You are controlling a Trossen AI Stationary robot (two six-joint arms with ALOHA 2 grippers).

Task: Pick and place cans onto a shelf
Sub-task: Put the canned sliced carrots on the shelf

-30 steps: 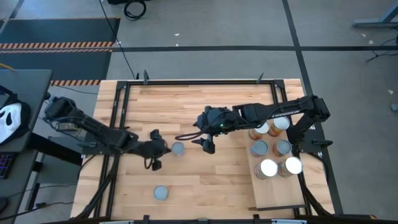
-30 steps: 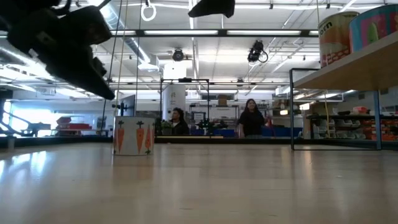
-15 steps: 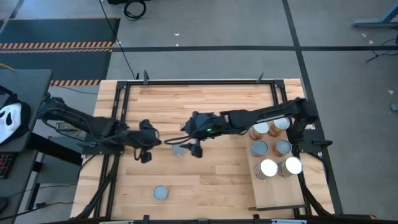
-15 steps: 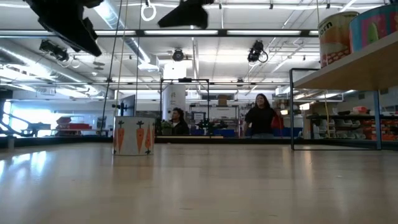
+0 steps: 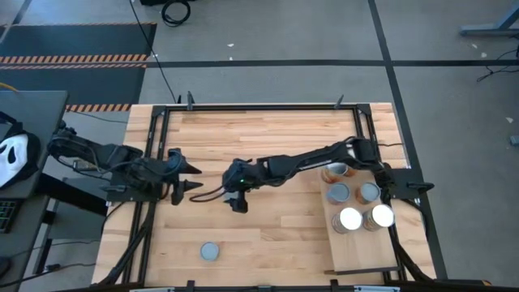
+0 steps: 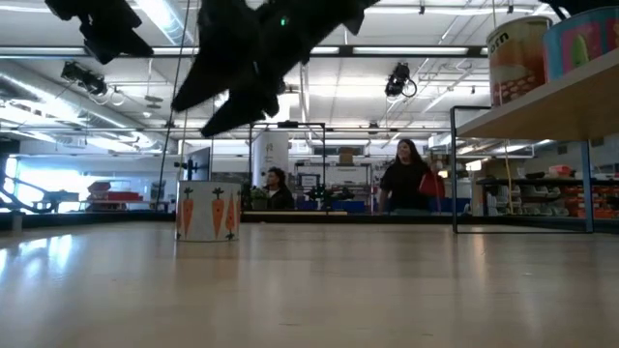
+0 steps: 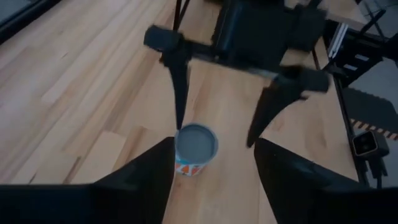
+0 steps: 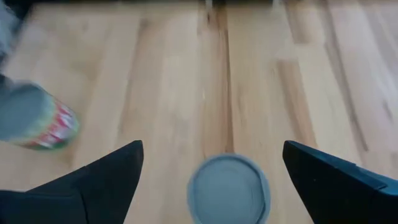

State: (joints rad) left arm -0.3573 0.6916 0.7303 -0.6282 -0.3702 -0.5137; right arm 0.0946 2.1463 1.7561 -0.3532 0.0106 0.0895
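Observation:
A small grey-topped can with an orange label [image 7: 196,149] stands upright on the wooden tabletop; it also shows in the right wrist view [image 8: 229,190]. My right gripper [image 5: 235,199] is open above it, one finger on each side; I cannot tell if they touch it. In the high view it hides the can. My left gripper [image 5: 193,178] is open and empty, to the can's left, pointing at it. A second can [image 5: 210,251] stands near the front edge. The pale shelf board [image 5: 365,243] at the right holds several cans [image 5: 337,193].
A black metal frame [image 5: 154,162] runs around the tabletop. In the low view a carrot-printed can [image 6: 208,211] stands on the table and the shelf [image 6: 542,106] is raised at the right. People stand in the room far behind. Bare wood lies between the can and the shelf.
My left gripper has drawn back from the can toward the table's left edge. My right gripper has gone from just right of the can toward the table's left and now stands over the can. The can has stayed where it was.

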